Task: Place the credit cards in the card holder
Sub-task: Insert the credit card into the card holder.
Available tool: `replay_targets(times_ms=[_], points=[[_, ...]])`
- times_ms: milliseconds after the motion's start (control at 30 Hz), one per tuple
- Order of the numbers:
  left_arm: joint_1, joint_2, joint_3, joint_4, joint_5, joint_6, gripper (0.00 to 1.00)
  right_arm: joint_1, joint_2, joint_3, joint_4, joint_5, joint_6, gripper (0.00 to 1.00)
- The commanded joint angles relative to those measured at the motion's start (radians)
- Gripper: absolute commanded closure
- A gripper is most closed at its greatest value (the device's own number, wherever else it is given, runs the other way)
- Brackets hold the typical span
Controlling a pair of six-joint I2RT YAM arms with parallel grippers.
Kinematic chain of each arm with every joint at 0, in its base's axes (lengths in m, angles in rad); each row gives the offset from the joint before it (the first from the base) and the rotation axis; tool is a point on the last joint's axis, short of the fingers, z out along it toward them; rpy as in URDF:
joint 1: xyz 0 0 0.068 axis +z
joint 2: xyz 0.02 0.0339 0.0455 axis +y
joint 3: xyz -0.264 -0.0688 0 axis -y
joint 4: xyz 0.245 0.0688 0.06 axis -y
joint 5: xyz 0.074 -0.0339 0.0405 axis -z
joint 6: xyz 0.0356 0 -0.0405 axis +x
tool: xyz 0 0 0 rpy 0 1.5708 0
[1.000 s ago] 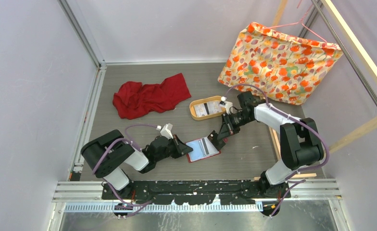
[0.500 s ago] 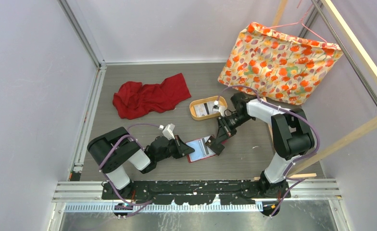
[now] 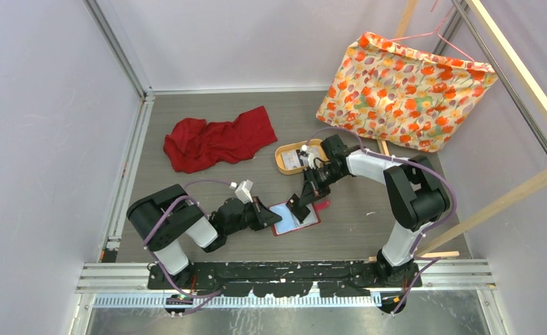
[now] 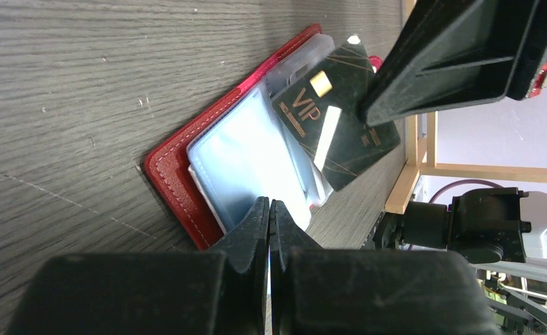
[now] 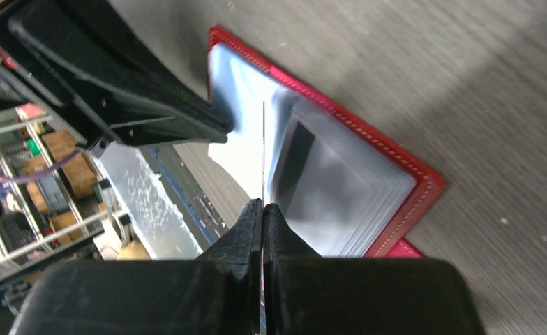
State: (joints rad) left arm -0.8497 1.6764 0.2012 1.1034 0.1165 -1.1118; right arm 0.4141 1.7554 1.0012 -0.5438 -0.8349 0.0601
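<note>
Card holder (image 3: 300, 222) lies open flat on the table (image 3: 187, 188), lower centre of the top view, red cover down and pale clear pockets facing up. A snap tab pokes out at its right edge.

One credit card, a black VIP card (image 4: 326, 118) with a gold chip, is tilted over the holder's right-hand pockets. In the left wrist view its lower edge is held over the clear leaves. The right wrist view shows it edge-on, as a thin line running up from the fingertips.

Right gripper (image 3: 298, 205) is clamped narrow on that black VIP card, just above the holder.

Left gripper (image 3: 278, 221) is at the holder's left edge, jaws closed tight. The tips touch the rim of the clear pocket stack. Cannot tell whether a leaf is pinched between them or only pressed.

More credit cards (image 3: 293, 159), pale with a dark stripe, lie in the oval tan tray (image 3: 278, 160). The tray is above the holder in frame, and the right arm's wrist partly covers its right end.

Further out, a crumpled red cloth (image 3: 218, 139) sits upper left of the tray, close to it. A floral orange fabric bag (image 3: 407, 91) hangs on a pink hanger at the upper right.
</note>
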Motion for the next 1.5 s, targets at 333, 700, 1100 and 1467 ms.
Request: replay_targets(times_ms=[333, 700, 1100, 1467], points=[[-0.003, -0.021, -0.019, 0.012, -0.025, 0.008, 1.0, 0.021, -0.016, -0.039, 0.098, 0.124, 0.113, 0.99], [-0.003, -0.025, -0.019, 0.007, -0.026, 0.008, 1.0, 0.013, -0.084, -0.076, 0.06, 0.124, 0.087, 0.99], [-0.003, -0.022, -0.018, 0.013, -0.015, 0.008, 1.0, 0.015, -0.074, -0.109, 0.134, 0.156, 0.16, 0.99], [-0.003, -0.017, -0.019, 0.021, -0.012, 0.007, 1.0, 0.016, -0.083, -0.12, 0.166, 0.241, 0.203, 0.99]])
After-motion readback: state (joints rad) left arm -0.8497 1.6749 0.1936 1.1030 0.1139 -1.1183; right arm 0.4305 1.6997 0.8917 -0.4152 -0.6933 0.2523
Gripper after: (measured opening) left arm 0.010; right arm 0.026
